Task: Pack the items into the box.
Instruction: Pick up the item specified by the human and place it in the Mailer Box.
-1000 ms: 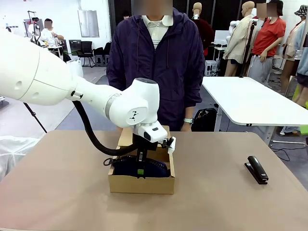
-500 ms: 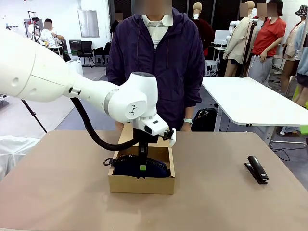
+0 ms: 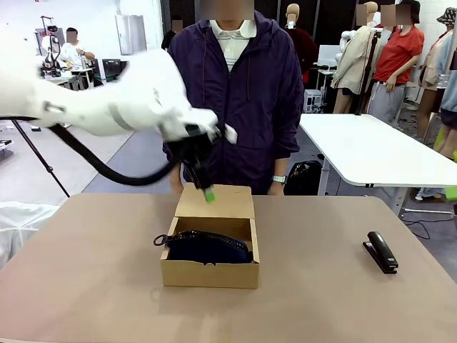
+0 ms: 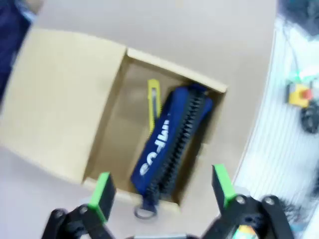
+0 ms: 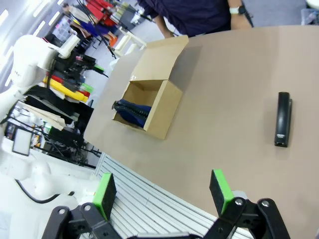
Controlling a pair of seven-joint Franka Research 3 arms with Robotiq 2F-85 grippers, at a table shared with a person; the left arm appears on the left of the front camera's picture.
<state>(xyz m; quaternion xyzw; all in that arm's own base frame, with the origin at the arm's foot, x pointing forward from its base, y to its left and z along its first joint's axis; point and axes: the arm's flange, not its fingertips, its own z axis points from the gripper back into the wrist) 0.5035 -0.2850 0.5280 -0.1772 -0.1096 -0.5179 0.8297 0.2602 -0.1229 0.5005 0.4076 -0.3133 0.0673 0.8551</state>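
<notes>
Pouch and knife lie in the box, below the left pincer, whose jaws stand apart.

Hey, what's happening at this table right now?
The robot's left gripper hovers open and empty above the cardboard box. The blue pouch and the yellow knife both lie inside it, with the lid flap open. The black stapler sits on the table to the right. A person stands at the far side.
</notes>
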